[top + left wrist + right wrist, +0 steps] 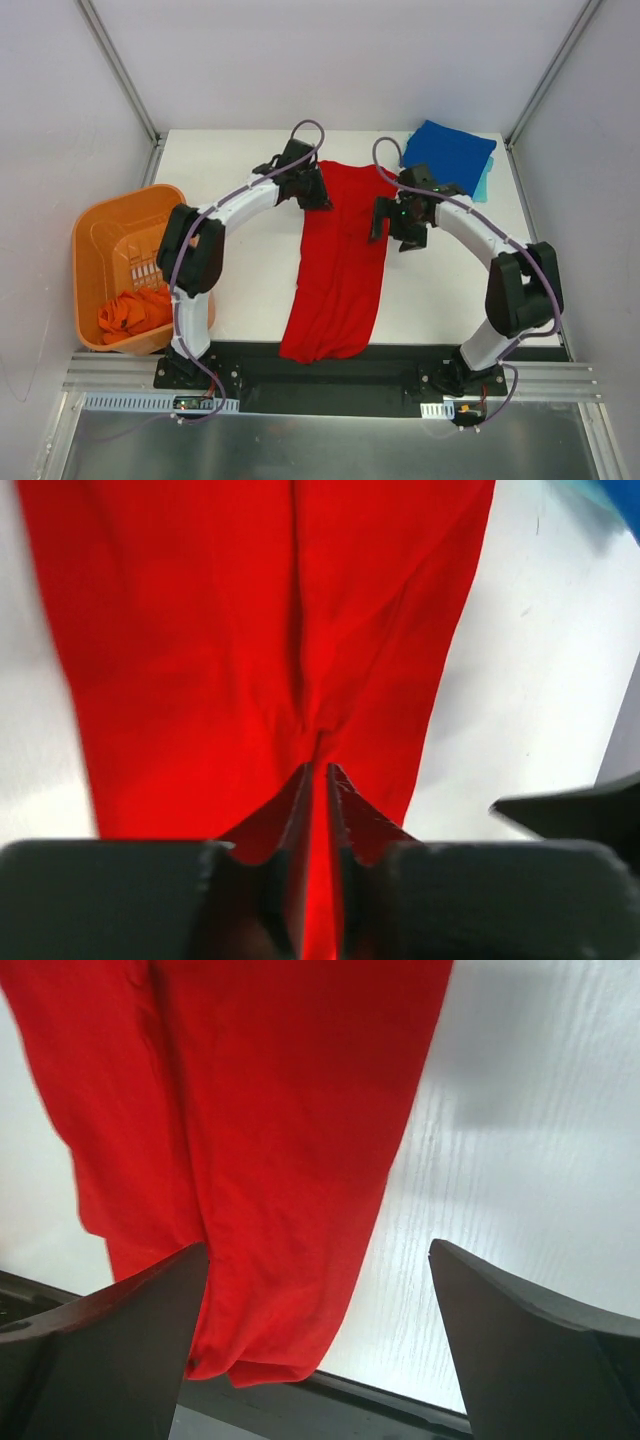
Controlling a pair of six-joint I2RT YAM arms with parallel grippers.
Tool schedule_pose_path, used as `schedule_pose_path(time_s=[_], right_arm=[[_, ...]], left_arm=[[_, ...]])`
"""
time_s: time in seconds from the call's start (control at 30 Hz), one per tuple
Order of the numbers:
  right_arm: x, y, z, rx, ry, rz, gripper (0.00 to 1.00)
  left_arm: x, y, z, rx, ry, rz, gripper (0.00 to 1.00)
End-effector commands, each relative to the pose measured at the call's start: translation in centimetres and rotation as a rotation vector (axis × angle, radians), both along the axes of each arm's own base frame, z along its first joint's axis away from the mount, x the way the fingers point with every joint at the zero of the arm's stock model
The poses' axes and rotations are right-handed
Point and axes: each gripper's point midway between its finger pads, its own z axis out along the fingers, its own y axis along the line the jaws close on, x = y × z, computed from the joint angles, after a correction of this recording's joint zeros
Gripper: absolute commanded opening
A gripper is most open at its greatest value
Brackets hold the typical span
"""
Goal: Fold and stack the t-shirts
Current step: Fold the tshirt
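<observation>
Nearest me, the red shirt (335, 270) drapes its hem over the near edge of the counter (250, 290). From there it runs away from me as a long narrow strip with the sides turned in, so I judge the crosswise fold is the step in hand. Well left of the shirt's near half stands the basket (90, 225), with an orange-red shirt (135, 310) bunched inside.

Farther up, my right tool (318, 1250) hangs released over the shirt's right edge, jaws wide and nothing between them. That arm curves in from the right with the wrist tipped down. My left tool (318, 770) is shut on nothing above the shirt's far part, on its left side, and the cloth lies flat beneath the jaws. That arm arcs in from the left.

Next, I reckon both tools must drop and grip the far end. Then both should carry it level toward the hem.

Beyond the shirt's far right corner lies the blue shirt (450, 152), resting on a teal shirt (484, 182).
</observation>
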Motion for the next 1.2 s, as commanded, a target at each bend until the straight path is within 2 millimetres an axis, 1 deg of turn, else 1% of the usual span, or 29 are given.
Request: schedule_pose_path(time_s=[0.0, 0.03, 0.07, 0.1, 0.13, 0.17, 0.23, 0.27, 0.3, 0.33, 0.37, 0.43, 0.47, 0.53, 0.57, 0.6, 0.63, 0.7, 0.73, 0.77, 0.8, 0.83, 0.9, 1.0, 1.03, 1.07, 1.1, 1.13, 1.17], right_arm=[[0.2, 0.9, -1.9, -0.074, 0.002, 0.034, 0.97], [0.1, 1.1, -2.5, -0.072, 0.022, 0.032, 0.97], [0.1, 1.2, -3.0, -0.076, 0.036, 0.032, 0.97], [0.3, 1.5, -3.7, -0.081, 0.052, 0.038, 0.97], [0.3, 1.8, -4.0, -0.075, 0.062, 0.051, 0.97], [0.4, 2.3, -4.2, -0.075, 0.064, 0.066, 0.97], [1.0, 3.1, -4.8, -0.071, 0.073, 0.091, 0.97], [1.2, 3.5, -5.0, -0.07, 0.076, 0.101, 0.97], [1.3, 3.7, -5.8, -0.074, 0.099, 0.113, 0.97], [2.0, 4.3, -5.5, -0.068, 0.086, 0.118, 0.97], [2.2, 4.4, -6.1, -0.077, 0.1, 0.128, 0.97], [3.1, 4.9, -5.8, -0.077, 0.083, 0.134, 0.97], [3.5, 5.0, -6.3, -0.081, 0.089, 0.137, 0.97], [4.1, 5.2, -6.4, -0.089, 0.095, 0.143, 0.97], [4.9, 5.7, -6.4, -0.088, 0.091, 0.144, 0.97], [5.0, 5.9, -6.7, -0.085, 0.096, 0.155, 0.97], [5.4, 6.1, -6.6, -0.077, 0.094, 0.158, 0.97], [6.3, 6.8, -6.9, -0.069, 0.095, 0.172, 0.97], [6.7, 6.9, -7.0, -0.07, 0.094, 0.173, 0.97], [6.8, 6.9, -7.5, -0.079, 0.104, 0.175, 0.97], [7.5, 7.1, -6.9, -0.08, 0.089, 0.175, 0.97], [7.6, 7.2, -6.9, -0.081, 0.088, 0.183, 0.97], [8.2, 7.4, -6.4, -0.076, 0.072, 0.19, 0.97], [8.3, 7.4, -5.0, -0.07, 0.041, 0.2, 0.97], [8.2, 7.3, -4.5, -0.071, 0.031, 0.21, 0.97], [8.2, 7.3, -3.0, -0.059, -0.006, 0.214, 0.97], [8.0, 7.3, -2.4, -0.052, -0.018, 0.223, 0.97], [7.0, 7.1, -2.4, -0.047, -0.007, 0.235, 0.97], [6.6, 7.2, -1.0, -0.025, -0.051, 0.246, 0.97]], left_arm=[[3.2, -1.5, -2.0, 0.059, 0.007, -0.055, 0.06], [4.7, -1.7, -1.6, 0.077, -0.018, -0.034, 0.06], [4.7, -1.3, -4.4, 0.121, 0.045, -0.027, 0.06], [5.1, -1.0, -5.2, 0.141, 0.055, -0.02, 0.06], [5.8, -0.9, -5.3, 0.148, 0.058, -0.01, 0.05], [6.0, 0.0, -7.0, 0.183, 0.092, 0.01, 0.04], [6.8, 1.4, -8.1, 0.225, 0.097, 0.05, 0.05], [7.6, 3.0, -8.8, 0.279, 0.085, 0.093, 0.07], [7.8, 3.7, -9.4, 0.303, 0.085, 0.101, 0.07], [8.3, 4.2, -9.4, 0.309, 0.083, 0.108, 0.06], [8.2, 4.5, -10.0, 0.306, 0.105, 0.103, 0.06], [8.6, 5.3, -10.5, 0.3, 0.12, 0.113, 0.06], [8.6, 5.6, -11.1, 0.304, 0.13, 0.113, 0.06], [8.9, 6.2, -11.5, 0.297, 0.146, 0.116, 0.06], [8.9, 6.5, -12.1, 0.301, 0.161, 0.121, 0.06], [8.9, 6.8, -12.3, 0.302, 0.171, 0.133, 0.05], [9.1, 7.7, -12.8, 0.304, 0.189, 0.155, 0.05], [9.5, 8.8, -12.9, 0.307, 0.204, 0.193, 0.04], [9.8, 10.1, -13.0, 0.326, 0.208, 0.232, 0.04], [9.8, 10.9, -13.0, 0.344, 0.218, 0.255, 0.04], [9.9, 11.4, -12.9, 0.35, 0.221, 0.281, 0.04], [9.9, 11.8, -12.7, 0.361, 0.219, 0.293, 0.04], [9.7, 12.1, -12.4, 0.366, 0.216, 0.294, 0.07], [10.2, 11.9, -10.6, 0.351, 0.182, 0.293, 0.14], [10.4, 11.7, -9.4, 0.335, 0.16, 0.29, 0.17], [10.6, 11.6, -8.6, 0.326, 0.145, 0.288, 0.24], [10.9, 11.3, -7.6, 0.308, 0.125, 0.279, 0.3], [11.2, 10.9, -6.1, 0.286, 0.099, 0.266, 0.41], [11.2, 10.5, -5.2, 0.262, 0.088, 0.252, 0.56]])
